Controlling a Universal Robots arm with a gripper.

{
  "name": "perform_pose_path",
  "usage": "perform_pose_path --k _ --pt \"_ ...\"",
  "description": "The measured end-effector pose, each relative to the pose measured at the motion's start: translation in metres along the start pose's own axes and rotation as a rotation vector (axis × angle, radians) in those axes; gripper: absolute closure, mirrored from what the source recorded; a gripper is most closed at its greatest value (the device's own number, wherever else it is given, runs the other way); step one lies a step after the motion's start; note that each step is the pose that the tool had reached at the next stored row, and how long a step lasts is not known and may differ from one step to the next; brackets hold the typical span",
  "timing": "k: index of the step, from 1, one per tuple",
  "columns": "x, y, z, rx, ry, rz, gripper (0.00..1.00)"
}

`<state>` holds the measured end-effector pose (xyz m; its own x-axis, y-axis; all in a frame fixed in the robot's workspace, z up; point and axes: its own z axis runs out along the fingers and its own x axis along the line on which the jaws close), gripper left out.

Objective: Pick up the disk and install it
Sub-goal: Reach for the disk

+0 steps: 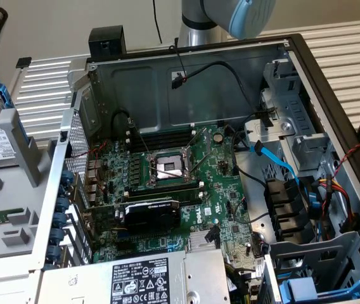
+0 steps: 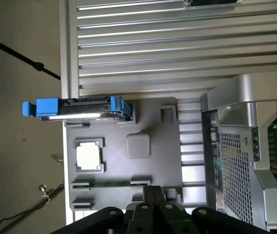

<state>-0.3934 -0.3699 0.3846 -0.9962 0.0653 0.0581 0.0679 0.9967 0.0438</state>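
The disk [image 2: 80, 111], a flat silver hard drive in a bright blue plastic carrier, stands on edge in a slot of the grey plastic tray [image 2: 168, 161]. The gripper [image 2: 153, 191] is clenched on nothing, apart from the disk. Descending with its jaws closed could topple the disk.

The ribbed aluminium table [image 2: 128, 48] bears a grey parts tray [image 2: 163, 161] under the gripper [image 2: 153, 191], with the open computer case [image 2: 231, 156] just beside it. On the tray, the disk [image 2: 82, 113] stands on edge ahead of the gripper; a processor chip [image 2: 89, 156] lies nearer, a memory stick [image 2: 109, 184] nearest.
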Motion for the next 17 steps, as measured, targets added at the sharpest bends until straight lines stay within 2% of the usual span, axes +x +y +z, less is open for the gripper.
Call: perform_pose_path --k 4,9,17 --pt "0.004 0.0021 0.0003 0.0001 0.0016 -0.001 0.89" --pt "0.007 0.0091 0.0009 0.0004 0.0027 -0.004 0.89" --pt "0.015 0.0103 0.0014 0.0007 0.0043 -0.008 0.89"
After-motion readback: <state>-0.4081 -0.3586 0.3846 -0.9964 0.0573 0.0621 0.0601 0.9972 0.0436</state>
